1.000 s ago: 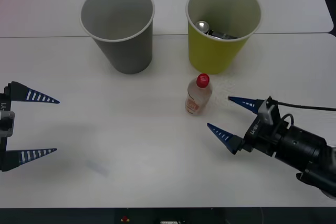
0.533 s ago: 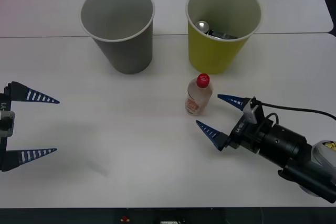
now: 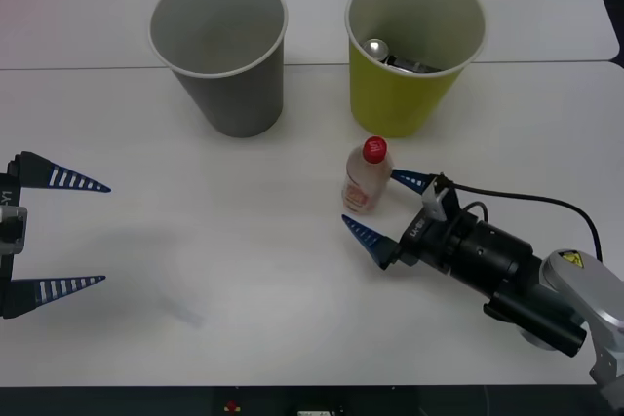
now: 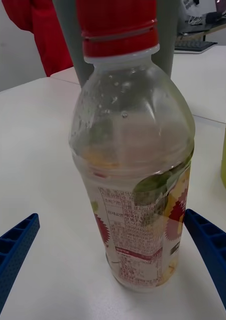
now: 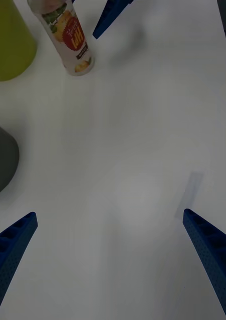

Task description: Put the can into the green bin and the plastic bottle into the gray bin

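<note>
Standing upright on the surface (image 3: 244,270): plastic bottle (image 3: 366,178), between wide-spread right hand (image 3: 378,207) fingers, not gripped. Can (image 3: 376,48) half-hidden inside green bin (image 3: 414,94). Left hand (image 3: 73,233) wide, idle.

Right arm reaching in, left arm parked

The right claw (image 3: 379,208) sits low at centre-right of the front frame, its blue fingers spread wide apart; its dark wrist and arm run back toward the lower right corner. The left claw (image 3: 78,233) rests at the left edge, mid-height, its ribbed fingers likewise wide open and pointing rightward.
</note>
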`<state>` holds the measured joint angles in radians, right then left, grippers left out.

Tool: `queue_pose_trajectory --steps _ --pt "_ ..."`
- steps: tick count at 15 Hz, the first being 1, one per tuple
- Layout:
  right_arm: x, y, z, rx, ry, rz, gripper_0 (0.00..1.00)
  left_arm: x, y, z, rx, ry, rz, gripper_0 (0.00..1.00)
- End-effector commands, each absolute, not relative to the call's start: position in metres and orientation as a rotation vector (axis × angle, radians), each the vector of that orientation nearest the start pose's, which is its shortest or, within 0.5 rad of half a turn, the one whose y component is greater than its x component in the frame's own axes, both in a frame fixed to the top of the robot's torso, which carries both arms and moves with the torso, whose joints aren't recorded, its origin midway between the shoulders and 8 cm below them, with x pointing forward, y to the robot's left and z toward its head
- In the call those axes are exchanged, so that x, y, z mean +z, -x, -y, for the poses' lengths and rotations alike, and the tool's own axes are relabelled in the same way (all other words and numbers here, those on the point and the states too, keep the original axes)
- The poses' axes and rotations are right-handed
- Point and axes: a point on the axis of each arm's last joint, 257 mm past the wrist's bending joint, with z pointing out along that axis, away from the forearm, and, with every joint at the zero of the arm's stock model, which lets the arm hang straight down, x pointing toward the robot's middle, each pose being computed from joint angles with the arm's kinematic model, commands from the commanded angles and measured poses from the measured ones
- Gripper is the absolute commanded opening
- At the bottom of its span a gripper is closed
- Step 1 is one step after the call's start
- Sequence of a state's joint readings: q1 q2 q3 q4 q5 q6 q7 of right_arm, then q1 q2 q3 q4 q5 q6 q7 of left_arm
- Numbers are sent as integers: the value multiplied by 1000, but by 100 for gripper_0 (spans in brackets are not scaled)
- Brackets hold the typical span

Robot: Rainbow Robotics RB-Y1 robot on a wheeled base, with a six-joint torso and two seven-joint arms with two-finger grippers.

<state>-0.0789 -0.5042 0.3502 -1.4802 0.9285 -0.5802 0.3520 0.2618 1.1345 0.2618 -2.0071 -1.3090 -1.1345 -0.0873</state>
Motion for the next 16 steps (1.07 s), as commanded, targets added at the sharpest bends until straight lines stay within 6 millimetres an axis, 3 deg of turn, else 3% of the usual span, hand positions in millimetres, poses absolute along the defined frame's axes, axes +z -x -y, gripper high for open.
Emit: queue_pose_trajectory --steps 1,5,11,12,13,16 --pt "-255 -466 84 547 810 -1459 100 -167 -341 -286 -118 -1762 -1444 100" --pt "-251 -481 74 539 805 -1444 100 -167 -341 -286 -118 -1762 -1444 100" --pt "-247 -485 70 531 812 -1432 100 -167 -341 -286 -118 -1762 -1444 100" --pt "-247 -485 70 531 812 -1431 34 -167 -341 -286 -118 -1762 -1444 100" --pt "-246 -486 71 527 812 -1430 0 -167 -341 -286 -118 -1762 -1444 100" --pt "-245 -486 70 527 814 -1427 0 -167 -341 -286 -118 -1762 -1444 100"
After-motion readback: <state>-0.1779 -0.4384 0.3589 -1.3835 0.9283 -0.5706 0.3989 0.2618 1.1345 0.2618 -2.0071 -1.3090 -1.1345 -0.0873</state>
